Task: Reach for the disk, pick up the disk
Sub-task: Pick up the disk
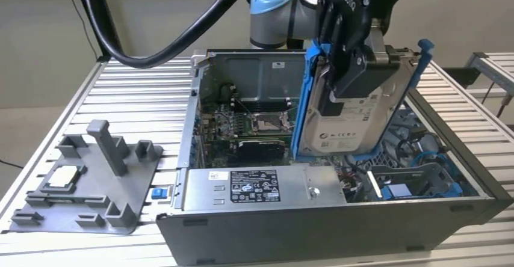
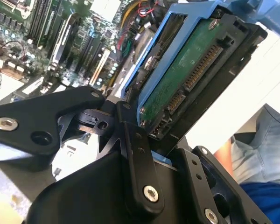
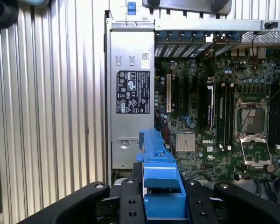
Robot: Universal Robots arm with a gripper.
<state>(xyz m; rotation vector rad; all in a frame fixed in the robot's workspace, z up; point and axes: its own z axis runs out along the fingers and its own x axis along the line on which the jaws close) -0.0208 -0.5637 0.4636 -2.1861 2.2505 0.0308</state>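
One black robot gripper pinching one flat silver-grey hard disk with white label, framed by two blue plastic side rails; disk held upright, lifted above the open grey computer case. Second wrist view: disk's green circuit board clamped between black fingers. One grey plastic fixture on the slatted table, holding one small square silver chip.

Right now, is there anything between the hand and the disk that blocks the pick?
Nothing visible stands between them. In the exterior view the hand is already closed on the disk, which is held upright above the open computer case, clear of the parts inside it.
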